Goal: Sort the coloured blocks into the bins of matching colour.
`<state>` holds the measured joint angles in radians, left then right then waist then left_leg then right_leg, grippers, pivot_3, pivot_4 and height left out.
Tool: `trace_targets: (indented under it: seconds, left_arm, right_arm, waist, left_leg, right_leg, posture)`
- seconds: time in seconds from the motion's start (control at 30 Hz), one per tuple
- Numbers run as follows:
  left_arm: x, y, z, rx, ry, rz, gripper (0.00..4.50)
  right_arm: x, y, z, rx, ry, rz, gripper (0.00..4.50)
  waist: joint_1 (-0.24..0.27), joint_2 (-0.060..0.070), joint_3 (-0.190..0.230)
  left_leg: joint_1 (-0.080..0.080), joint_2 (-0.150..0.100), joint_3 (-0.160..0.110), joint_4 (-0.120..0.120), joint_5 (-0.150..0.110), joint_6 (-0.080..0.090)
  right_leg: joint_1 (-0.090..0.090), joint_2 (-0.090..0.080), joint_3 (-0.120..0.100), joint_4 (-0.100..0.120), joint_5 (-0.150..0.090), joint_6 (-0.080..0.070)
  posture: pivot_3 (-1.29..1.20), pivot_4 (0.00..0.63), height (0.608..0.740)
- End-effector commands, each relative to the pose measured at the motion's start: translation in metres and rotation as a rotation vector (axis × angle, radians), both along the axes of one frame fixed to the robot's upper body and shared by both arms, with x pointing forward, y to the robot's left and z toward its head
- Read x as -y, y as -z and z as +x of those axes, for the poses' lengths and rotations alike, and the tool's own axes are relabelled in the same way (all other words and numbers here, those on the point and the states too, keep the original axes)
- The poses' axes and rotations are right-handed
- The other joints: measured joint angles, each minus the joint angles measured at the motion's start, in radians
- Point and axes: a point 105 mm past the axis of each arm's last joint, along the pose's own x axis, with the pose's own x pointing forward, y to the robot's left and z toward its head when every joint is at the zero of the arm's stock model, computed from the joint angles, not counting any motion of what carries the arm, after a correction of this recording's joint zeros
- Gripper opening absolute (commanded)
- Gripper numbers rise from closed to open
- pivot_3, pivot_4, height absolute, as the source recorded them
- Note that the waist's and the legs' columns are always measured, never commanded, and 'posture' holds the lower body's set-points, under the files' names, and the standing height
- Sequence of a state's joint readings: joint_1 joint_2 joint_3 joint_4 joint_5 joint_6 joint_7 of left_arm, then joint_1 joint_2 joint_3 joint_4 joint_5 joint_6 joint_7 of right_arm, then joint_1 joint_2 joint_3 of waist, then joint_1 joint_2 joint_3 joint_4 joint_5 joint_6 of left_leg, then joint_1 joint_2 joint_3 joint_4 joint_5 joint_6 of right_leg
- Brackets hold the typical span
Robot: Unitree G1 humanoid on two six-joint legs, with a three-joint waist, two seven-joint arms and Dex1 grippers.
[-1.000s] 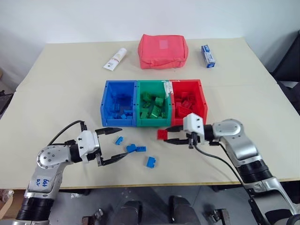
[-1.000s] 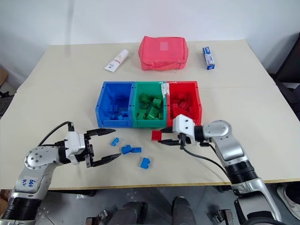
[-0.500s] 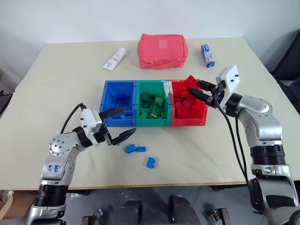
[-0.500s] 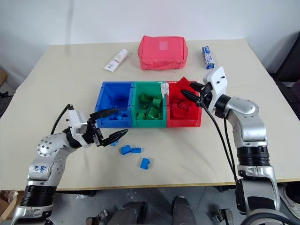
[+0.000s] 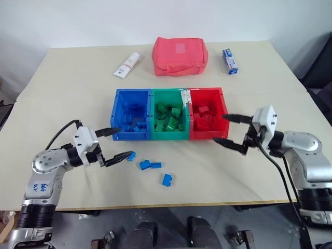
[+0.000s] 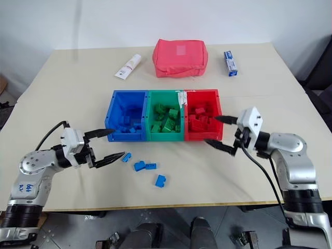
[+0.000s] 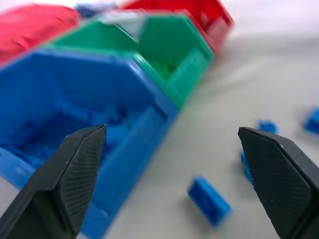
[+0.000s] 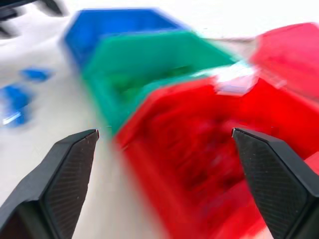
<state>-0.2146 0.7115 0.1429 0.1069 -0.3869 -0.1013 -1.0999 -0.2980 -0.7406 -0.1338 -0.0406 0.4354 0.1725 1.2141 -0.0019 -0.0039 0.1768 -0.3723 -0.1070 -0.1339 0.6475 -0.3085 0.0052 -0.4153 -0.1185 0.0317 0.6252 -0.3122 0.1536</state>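
now | left gripper (image 5: 115, 143) wide, empty, lower left by blue block (image 5: 132, 155) | right gripper (image 5: 232, 129) wide, empty | advice: straddle block squarely, lift clear over blue bin (image 5: 118, 97) rim

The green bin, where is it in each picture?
Left eye view: green bin, middle of the row.
Right eye view: middle again.
Left wrist view: past the blue bin.
Right wrist view: between blue and red.
Shared landmark: the blue bin joined to it.
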Motion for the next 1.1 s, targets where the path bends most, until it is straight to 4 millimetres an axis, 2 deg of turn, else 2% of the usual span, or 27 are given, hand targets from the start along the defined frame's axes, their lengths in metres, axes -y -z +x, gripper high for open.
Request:
trace_targets:
  seconds: [0.03, 0.1, 0.27, 0.37, 0.43, 0.53, 0.63, 1.03, 1.1]
  left_arm:
    - [-0.019, 0.008, -0.008, -0.006, 0.015, 0.109, 4.5]
    - [-0.02, 0.009, -0.012, -0.024, 0.038, 0.125, 4.5]
    - [0.007, -0.004, -0.029, -0.05, 0.173, 0.12, 4.5]
    - [0.047, 0.001, -0.055, -0.113, 0.349, 0.158, 4.5]
    - [0.066, 0.006, -0.061, -0.125, 0.391, 0.186, 4.5]
    - [0.096, 0.018, -0.059, -0.133, 0.409, 0.231, 4.5]
    - [0.114, 0.034, -0.053, -0.122, 0.428, 0.304, 4.5]
    - [0.132, 0.053, -0.027, -0.134, 0.437, 0.427, 4.5]
    - [0.133, 0.055, -0.026, -0.137, 0.437, 0.428, 4.11]
  right_arm:
    - [0.0, -0.001, -0.031, 0.036, -0.138, -0.061, 4.48]
    - [0.0, 0.004, -0.041, 0.031, -0.17, -0.086, 4.48]
    - [0.003, 0.005, -0.05, 0.015, -0.159, -0.081, 4.48]
    - [0.01, 0.014, -0.06, -0.061, -0.143, -0.095, 4.48]
    - [0.01, 0.016, -0.065, -0.08, -0.139, -0.098, 4.48]
    - [0.007, 0.019, -0.071, -0.098, -0.138, -0.093, 4.48]
    - [0.002, 0.023, -0.078, -0.114, -0.154, -0.102, 4.48]
    - [-0.003, 0.025, -0.094, -0.122, -0.12, -0.109, 4.48]
    - [-0.005, 0.026, -0.095, -0.117, -0.112, -0.106, 4.5]
  waist:
    - [-0.001, 0.0, 0.0]
    - [0.0, 0.0, 0.0]
    - [0.002, 0.0, 0.0]
    - [0.006, 0.0, 0.0]
    - [0.009, 0.0, 0.0]
    - [0.019, 0.0, 0.0]
    - [0.025, -0.001, 0.0]
    - [0.034, -0.001, 0.001]
    - [0.034, -0.001, 0.001]
  left_leg:
    - [0.001, 0.001, 0.001, 0.0, 0.0, 0.0]
    - [0.002, 0.002, 0.002, 0.0, 0.0, 0.0]
    - [0.002, 0.002, 0.002, 0.001, 0.0, 0.0]
    - [0.002, 0.003, 0.002, 0.0, -0.002, 0.0]
    - [0.002, 0.002, 0.003, 0.0, -0.003, 0.002]
    - [0.001, 0.002, 0.003, 0.001, -0.003, 0.002]
    - [0.002, 0.003, 0.006, 0.002, -0.003, 0.002]
    - [0.002, 0.003, 0.006, 0.003, -0.003, 0.002]
    - [0.002, 0.003, 0.006, 0.003, -0.003, 0.002]
  right_leg:
    - [0.0, 0.001, 0.0, 0.0, 0.0, 0.0]
    - [0.001, 0.001, 0.001, 0.0, 0.0, 0.0]
    - [0.002, 0.001, 0.001, 0.0, 0.001, 0.0]
    - [0.001, 0.001, 0.002, -0.001, 0.001, 0.0]
    - [0.002, 0.001, 0.002, -0.002, 0.001, 0.0]
    - [0.003, 0.001, 0.002, -0.003, 0.001, 0.0]
    - [0.003, 0.002, 0.003, -0.003, 0.002, 0.001]
    - [0.003, 0.002, 0.003, -0.003, 0.002, 0.002]
    - [0.003, 0.002, 0.003, -0.003, 0.002, 0.002]
  posture:
    - [0.0, 0.15, 0.74]
    - [0.0, 0.15, 0.74]
    - [0.0, 0.15, 0.74]
    - [0.0, 0.15, 0.74]
    - [0.0, 0.15, 0.74]
    - [0.0, 0.15, 0.74]
    - [0.0, 0.15, 0.74]
    - [0.0, 0.15, 0.74]
    - [0.0, 0.15, 0.74]
